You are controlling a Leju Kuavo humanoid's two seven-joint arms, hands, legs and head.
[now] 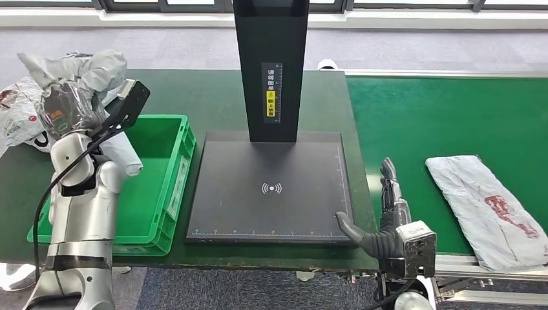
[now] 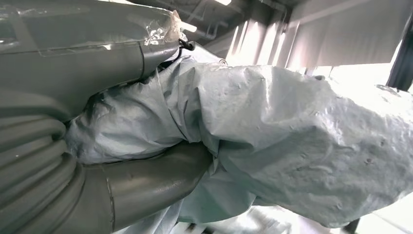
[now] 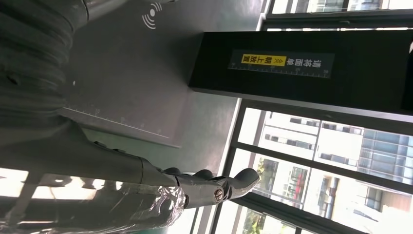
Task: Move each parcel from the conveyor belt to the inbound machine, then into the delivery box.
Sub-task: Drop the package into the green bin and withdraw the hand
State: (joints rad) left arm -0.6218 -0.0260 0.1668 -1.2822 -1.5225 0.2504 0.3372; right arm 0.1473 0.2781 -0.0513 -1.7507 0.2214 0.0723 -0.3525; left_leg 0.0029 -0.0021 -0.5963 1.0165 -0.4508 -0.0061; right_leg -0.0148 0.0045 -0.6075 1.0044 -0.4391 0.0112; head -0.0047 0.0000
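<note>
My left hand [image 1: 67,110], wrapped in clear film, is raised over the far left corner of the green delivery box [image 1: 158,139] and grips a crumpled grey parcel [image 1: 90,70]. The left wrist view shows that parcel [image 2: 292,126] squeezed between the thumb [image 2: 146,183] and the fingers. A pale fold of it [image 1: 126,158] hangs down toward the box. A second grey parcel with red print [image 1: 488,206] lies flat on the green conveyor belt [image 1: 426,116]. My right hand [image 1: 386,216] is open and empty, between the belt and the near right corner of the black inbound machine's platform [image 1: 271,206].
The machine's black post [image 1: 270,64] rises from the platform's far edge and carries a yellow label [image 3: 263,59]. A white bag with red print [image 1: 16,113] lies on the dark green table, left of the box. The conveyor's metal frame [image 1: 462,265] runs beside my right wrist.
</note>
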